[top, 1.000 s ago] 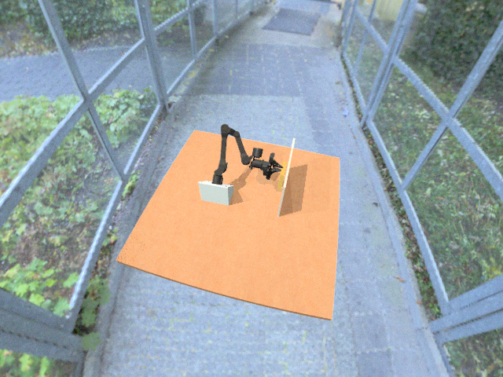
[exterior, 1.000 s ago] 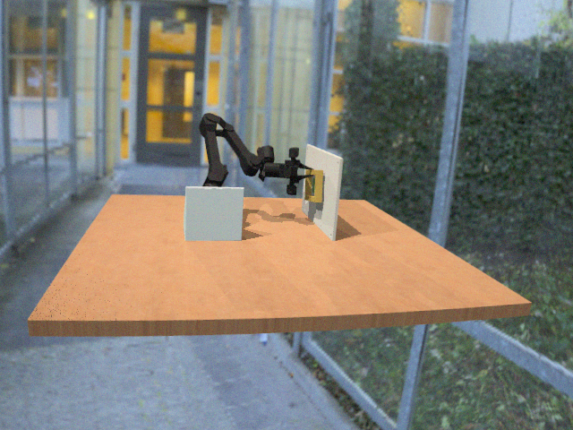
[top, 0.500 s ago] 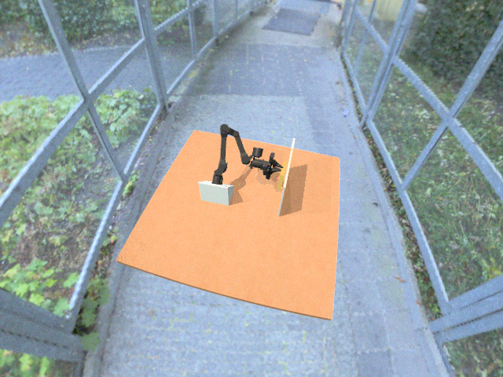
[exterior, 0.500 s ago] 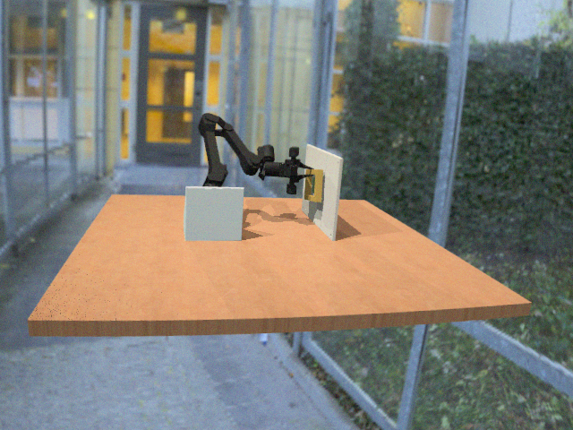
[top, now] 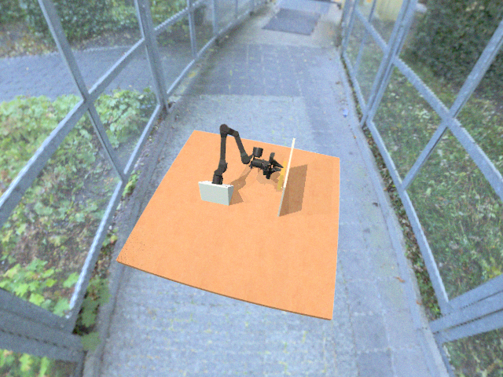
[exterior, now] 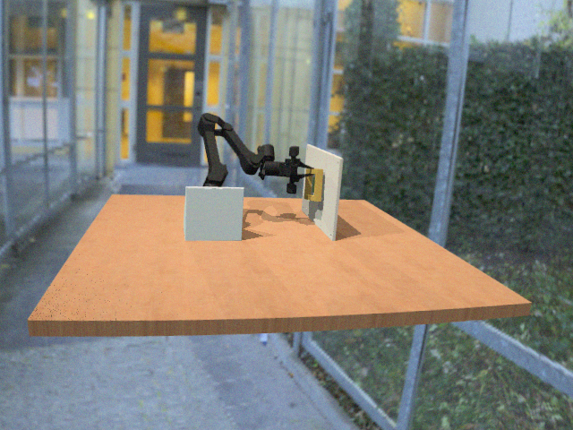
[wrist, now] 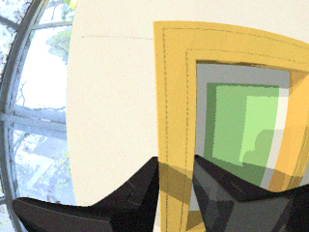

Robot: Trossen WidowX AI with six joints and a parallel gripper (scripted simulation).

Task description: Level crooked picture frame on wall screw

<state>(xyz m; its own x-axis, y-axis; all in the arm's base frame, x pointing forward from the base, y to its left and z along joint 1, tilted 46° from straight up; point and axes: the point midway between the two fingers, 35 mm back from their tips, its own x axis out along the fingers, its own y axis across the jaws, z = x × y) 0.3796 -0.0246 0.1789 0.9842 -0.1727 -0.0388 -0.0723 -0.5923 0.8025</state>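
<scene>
The end effector (top: 281, 166) (exterior: 312, 171) (wrist: 174, 161) grips one side bar of the yellow frame (top: 280, 180) (exterior: 318, 194) (wrist: 175, 106), which sits against the upright cream panel (top: 282, 196) (exterior: 331, 184) (wrist: 113, 106) above the orange surface (top: 227, 251) (exterior: 277, 278), its green picture showing inside.

Matte-black arm (top: 222, 148) (exterior: 212, 150), chunky joints; dark, tapered, pointed jaws (top: 276, 165) (exterior: 311, 170).

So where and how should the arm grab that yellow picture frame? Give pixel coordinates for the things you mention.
Best by the upright side bar of the picture frame (exterior: 318, 184) (wrist: 176, 111), from the front: the bar looks narrow enough to pinch, and the wall panel (top: 287, 174) (exterior: 329, 203) (wrist: 116, 111) backs it.
</scene>
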